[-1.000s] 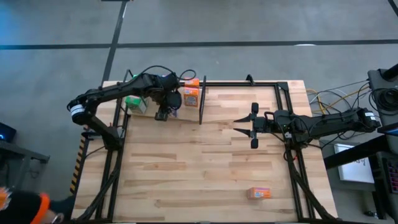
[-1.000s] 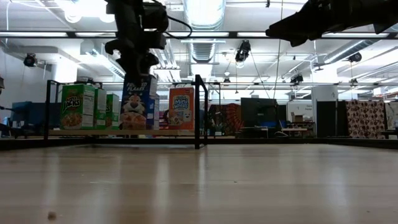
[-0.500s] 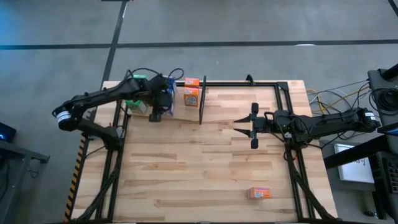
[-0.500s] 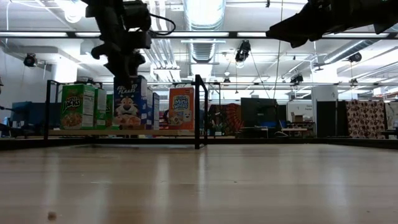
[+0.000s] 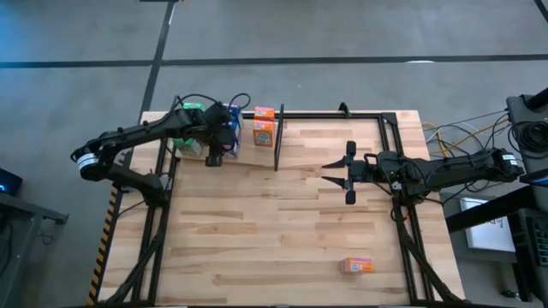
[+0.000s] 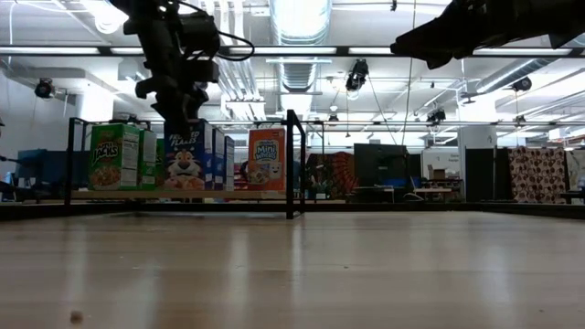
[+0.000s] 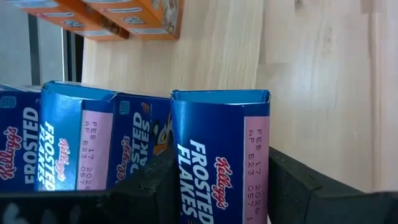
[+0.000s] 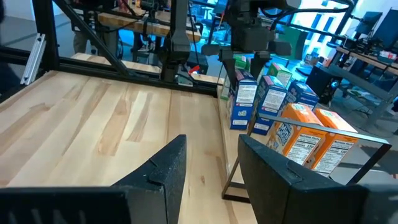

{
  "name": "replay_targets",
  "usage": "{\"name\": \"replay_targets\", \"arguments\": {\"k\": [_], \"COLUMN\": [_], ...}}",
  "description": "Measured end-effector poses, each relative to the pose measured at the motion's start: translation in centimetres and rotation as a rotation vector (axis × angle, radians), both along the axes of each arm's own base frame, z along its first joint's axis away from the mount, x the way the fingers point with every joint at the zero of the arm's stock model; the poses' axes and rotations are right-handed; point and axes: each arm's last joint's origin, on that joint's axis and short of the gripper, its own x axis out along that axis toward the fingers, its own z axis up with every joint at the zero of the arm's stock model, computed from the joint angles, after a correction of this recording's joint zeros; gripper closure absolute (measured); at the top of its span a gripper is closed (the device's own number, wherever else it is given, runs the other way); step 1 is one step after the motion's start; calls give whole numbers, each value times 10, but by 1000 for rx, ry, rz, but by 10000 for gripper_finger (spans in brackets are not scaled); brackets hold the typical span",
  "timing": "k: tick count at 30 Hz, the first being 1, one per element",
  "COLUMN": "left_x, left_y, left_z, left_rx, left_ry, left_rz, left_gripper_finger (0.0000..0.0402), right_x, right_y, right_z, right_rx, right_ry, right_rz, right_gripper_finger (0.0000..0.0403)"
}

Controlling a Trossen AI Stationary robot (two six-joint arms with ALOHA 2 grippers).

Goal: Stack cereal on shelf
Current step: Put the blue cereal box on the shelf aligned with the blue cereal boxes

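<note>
Blue cereal box (image 7: 221, 155), between left end effector (image 7: 217, 186) fingers

Lower half of the blue box (image 7: 219, 155) between the left fingers (image 7: 149, 186), beyond the wrist picture's edge.

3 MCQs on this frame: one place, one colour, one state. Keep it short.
1. Where does the lone orange box lie?
A. on the shelf
B. on the tabletop near the front right
C. in the right tool

2. What colour is the box in the left tool?
A. blue
B. green
C. orange

3. How is the right tool?
A. shut on a box
B. open, empty
C. out of view

Answers: 1 B, it lies flat, far from the shelf. 2 A, the left wrist view shows the fingers around a blue box. 3 B, fingers spread above bare wood.
</note>
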Motion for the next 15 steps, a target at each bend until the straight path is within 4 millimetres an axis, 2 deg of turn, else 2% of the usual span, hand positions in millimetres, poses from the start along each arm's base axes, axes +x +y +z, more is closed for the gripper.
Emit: {"name": "replay_targets", "arguments": {"k": [7, 15], "left_x": [0, 0], "left_y": [0, 0], "left_z": [0, -1], "left_rx": [-2, -4], "left_ry": [2, 7], "left_rz": [2, 2], "left_gripper_finger": [230, 194], "right_x": [0, 0], "right_y": [0, 0], "right_z": [0, 0], "right_rx": [0, 0], "right_ry": [0, 0], "right_rz": [0, 0], "right_gripper_finger": [268, 268]}}
